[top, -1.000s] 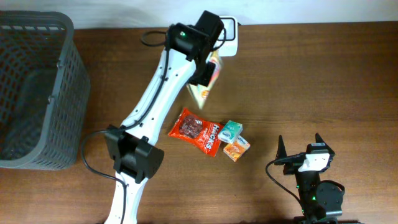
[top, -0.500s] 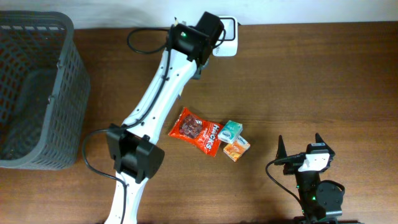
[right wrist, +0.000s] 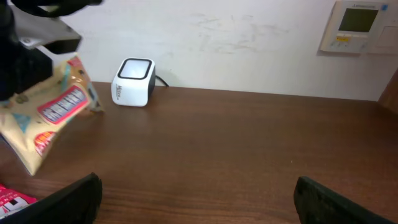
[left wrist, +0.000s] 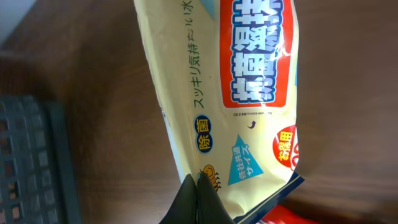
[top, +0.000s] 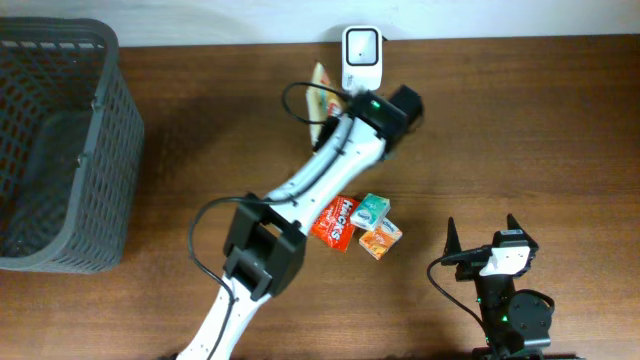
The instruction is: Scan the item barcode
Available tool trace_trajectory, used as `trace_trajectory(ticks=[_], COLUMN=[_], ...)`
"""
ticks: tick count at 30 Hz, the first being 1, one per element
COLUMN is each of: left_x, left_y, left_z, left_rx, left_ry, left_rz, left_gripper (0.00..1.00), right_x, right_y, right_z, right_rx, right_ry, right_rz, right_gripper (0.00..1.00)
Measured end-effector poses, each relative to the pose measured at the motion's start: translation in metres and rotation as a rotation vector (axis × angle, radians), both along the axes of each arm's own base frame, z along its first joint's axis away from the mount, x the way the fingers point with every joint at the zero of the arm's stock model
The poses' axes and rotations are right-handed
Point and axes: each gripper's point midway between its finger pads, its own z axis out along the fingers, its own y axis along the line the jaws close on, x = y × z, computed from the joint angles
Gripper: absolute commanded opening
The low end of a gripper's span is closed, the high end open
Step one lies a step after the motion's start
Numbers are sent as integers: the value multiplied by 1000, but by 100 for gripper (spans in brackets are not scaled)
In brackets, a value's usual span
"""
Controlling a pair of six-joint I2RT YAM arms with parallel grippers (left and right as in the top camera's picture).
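The item is a cream packet (top: pixel 322 93) with a red label and Japanese print, and it fills the left wrist view (left wrist: pixel 249 93). My left gripper (top: pixel 335 112) is shut on its lower edge, fingertips pinched together (left wrist: pixel 198 182). It hangs tilted above the table, just left of the white scanner (top: pixel 361 50) at the back edge. From the right wrist view the packet (right wrist: pixel 43 112) sits left of the scanner (right wrist: pixel 133 82). No barcode shows. My right gripper (top: pixel 481 230) stands open and empty near the front right (right wrist: pixel 198 188).
A dark mesh basket (top: pixel 55 140) fills the left side. A red snack packet (top: pixel 337 222), a teal box (top: pixel 370 209) and an orange box (top: pixel 380 238) lie mid-table, partly under my left arm. A wall panel (right wrist: pixel 359 25) hangs behind.
My left arm has swung its wrist right and down clear of the scanner. The packet now sits left of the scanner, which is uncovered. The right arm has not moved.
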Motion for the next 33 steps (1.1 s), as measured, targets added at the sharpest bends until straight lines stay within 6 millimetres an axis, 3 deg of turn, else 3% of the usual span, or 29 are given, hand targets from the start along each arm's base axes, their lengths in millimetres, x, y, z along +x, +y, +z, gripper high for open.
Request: trace_trajectory(ticks=[2,4,5,8,11,13,14,15,16,19,21,29,33], left_x=[-9,-22,-25,-35,-40,-38,-35,-31,-27,-14,-3,60,68], left_y=[-15,-33,-38,-49,-55,-57,-57,-55,-54,-44,-31,14,16], left_z=[0,0,0,0,6,18,29,38,48,64,65,45,21], left_rx=[0,0,0,2,-28,-72,-99,-124,-152,-231,-280,-754,-864], left_ry=[0,-1,-1,8,47,55,48,39,27,16,33,217,306], left_rz=[-37,-81,-93,-125,-152,-151,-149,-143,-138,-104,-66,-17,-24], left_gripper=[7,42,50,52,46,54,67,91,99,99,99,99,99], right_x=[0,0,0,0,0,0,0,0,0,0,0,0,0], right_y=[0,0,0,0,0,0,0,0,0,0,0,0,0], right_z=[0,0,0,0,0,0,0,0,0,0,0,0,0], right_rx=[0,0,0,0,0,0,0,0,0,0,0,0,0], right_ry=[0,0,0,0,0,0,0,0,0,0,0,0,0], right_rz=[0,0,0,0,0,0,0,0,0,0,0,0,0], right_gripper=[98,98,98,98,98,98,98,98,98,98,98,98,98])
